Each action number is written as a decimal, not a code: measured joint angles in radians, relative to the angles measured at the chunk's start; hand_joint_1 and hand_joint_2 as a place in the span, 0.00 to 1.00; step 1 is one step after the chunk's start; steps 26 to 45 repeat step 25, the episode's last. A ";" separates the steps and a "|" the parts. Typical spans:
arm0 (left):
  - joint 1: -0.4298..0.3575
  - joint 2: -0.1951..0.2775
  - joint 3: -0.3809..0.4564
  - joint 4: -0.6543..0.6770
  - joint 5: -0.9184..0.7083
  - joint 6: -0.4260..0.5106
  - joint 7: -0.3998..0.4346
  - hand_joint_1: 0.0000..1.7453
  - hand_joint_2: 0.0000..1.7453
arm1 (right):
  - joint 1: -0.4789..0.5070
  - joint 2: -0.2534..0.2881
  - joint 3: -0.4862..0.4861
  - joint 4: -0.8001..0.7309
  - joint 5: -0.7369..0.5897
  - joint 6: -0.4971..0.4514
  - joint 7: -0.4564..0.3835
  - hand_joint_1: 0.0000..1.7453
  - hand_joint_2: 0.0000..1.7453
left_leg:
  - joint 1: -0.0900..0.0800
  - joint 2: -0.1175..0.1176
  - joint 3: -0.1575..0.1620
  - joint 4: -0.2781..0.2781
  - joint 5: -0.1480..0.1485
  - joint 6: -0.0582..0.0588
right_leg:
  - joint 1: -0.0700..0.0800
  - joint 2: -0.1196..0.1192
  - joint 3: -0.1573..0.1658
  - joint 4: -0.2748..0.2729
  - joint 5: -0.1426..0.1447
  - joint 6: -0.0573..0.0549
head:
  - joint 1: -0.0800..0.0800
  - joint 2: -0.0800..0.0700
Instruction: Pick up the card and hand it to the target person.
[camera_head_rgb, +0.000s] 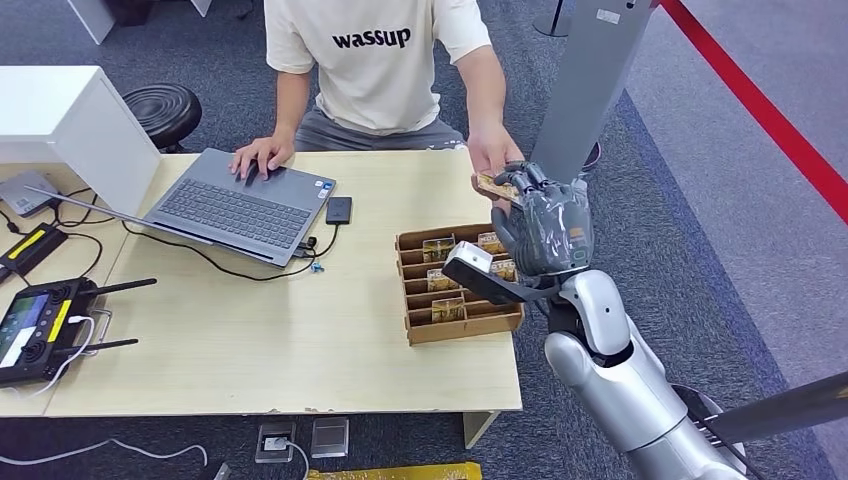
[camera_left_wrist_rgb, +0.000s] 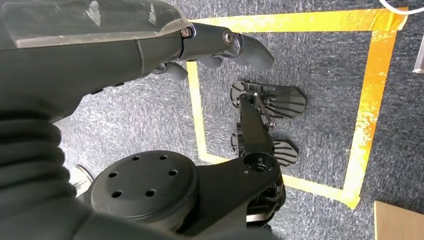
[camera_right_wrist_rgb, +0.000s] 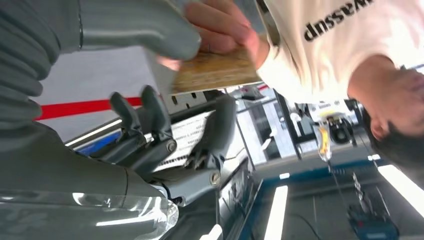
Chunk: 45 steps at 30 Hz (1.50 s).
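The card (camera_head_rgb: 495, 186) is a small tan rectangle raised over the table's far right corner. My right hand (camera_head_rgb: 545, 225) holds it up at its fingertips. A person in a cream T-shirt (camera_head_rgb: 375, 60) sits across the table, and their hand (camera_head_rgb: 492, 150) touches the card's far side. Close up, my thumb (camera_right_wrist_rgb: 140, 25) lies on one face of the card (camera_right_wrist_rgb: 215, 70) with my dark fingers (camera_right_wrist_rgb: 150, 112) just under its near edge, while the person's fingers (camera_right_wrist_rgb: 220, 27) pinch the other end. My left hand (camera_left_wrist_rgb: 220, 42) hangs beside my body over the floor and holds nothing.
A wooden compartment tray (camera_head_rgb: 415, 330) with more cards sits under my right hand. A laptop (camera_head_rgb: 240, 205) lies under the person's other hand. A remote controller (camera_head_rgb: 40, 320) and cables lie at the left. A grey pillar (camera_head_rgb: 590, 80) rises behind the table's corner.
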<state>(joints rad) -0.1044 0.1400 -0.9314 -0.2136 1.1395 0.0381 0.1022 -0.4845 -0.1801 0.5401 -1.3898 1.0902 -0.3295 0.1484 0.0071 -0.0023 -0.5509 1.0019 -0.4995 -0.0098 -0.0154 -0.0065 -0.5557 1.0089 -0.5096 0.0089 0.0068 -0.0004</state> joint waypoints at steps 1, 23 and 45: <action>0.000 0.000 0.000 0.000 0.000 -0.001 0.000 0.00 1.00 | 0.003 0.000 0.000 0.002 -0.016 0.012 0.002 0.00 1.00 | 0.000 0.000 0.000 0.000 0.000 0.000 | 0.000 0.000 0.000 0.000 0.000 0.000 | 0.000 0.000; 0.002 -0.001 0.000 0.000 0.042 0.036 0.016 0.00 1.00 | 0.325 -0.126 -0.144 -0.280 -1.072 0.338 -0.051 0.00 1.00 | 0.000 0.000 0.000 0.000 0.000 0.000 | 0.000 0.000 -0.001 -0.001 0.000 0.000 | -0.001 0.000; 0.002 -0.001 0.000 0.000 0.043 0.037 0.016 0.00 1.00 | 0.337 -0.137 -0.145 -0.283 -1.093 0.345 -0.055 0.00 1.00 | 0.000 0.000 0.000 0.000 0.000 0.000 | 0.000 0.000 -0.001 -0.001 0.000 0.000 | -0.001 0.000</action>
